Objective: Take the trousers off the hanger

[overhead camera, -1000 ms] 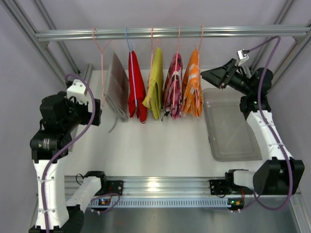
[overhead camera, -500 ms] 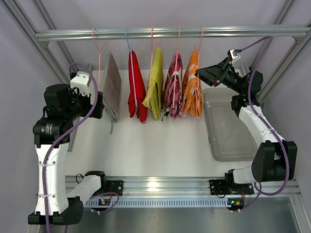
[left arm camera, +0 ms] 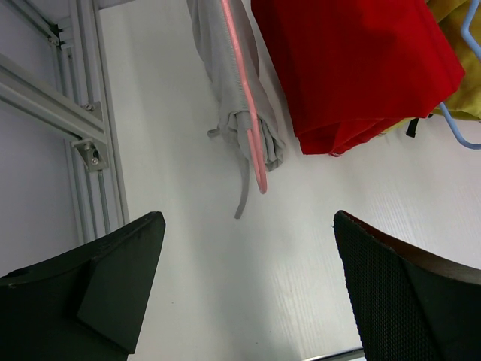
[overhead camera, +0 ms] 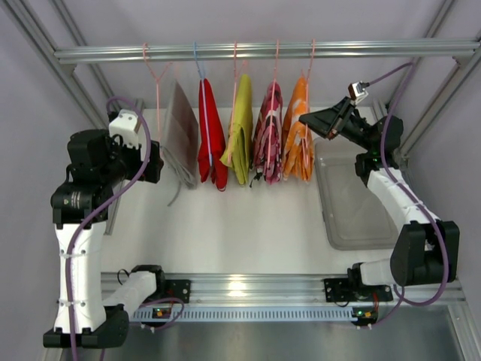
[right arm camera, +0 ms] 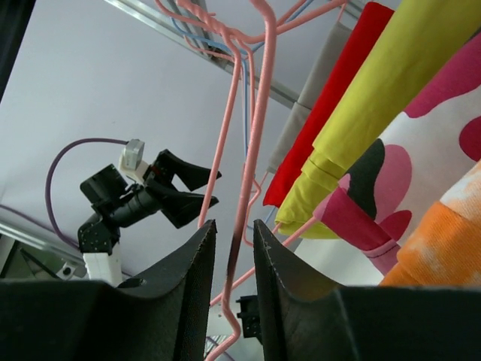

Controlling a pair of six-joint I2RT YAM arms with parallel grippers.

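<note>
1. Work is at its start. My left gripper (left arm camera: 248, 218) is spread wide above the table (left arm camera: 195, 293) and holds nothing.
2. My right gripper (right arm camera: 234, 226) has its fingers close together around a pink hanger wire (right arm camera: 252, 128). I cannot tell whether they pinch it yet.
3. Upper centre-right in the top view, the orange trousers (overhead camera: 298, 143) and pink camouflage trousers (overhead camera: 268, 139) both hang folded over hangers. None is off.
4. Their long axis drops straight from the rail (overhead camera: 255, 51), with the loose ends pointing at the table.

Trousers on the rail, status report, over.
Left gripper open. Right gripper narrow around pink hanger, unclamped. Orange trousers hanging on it, camouflage pair close beside.
</note>
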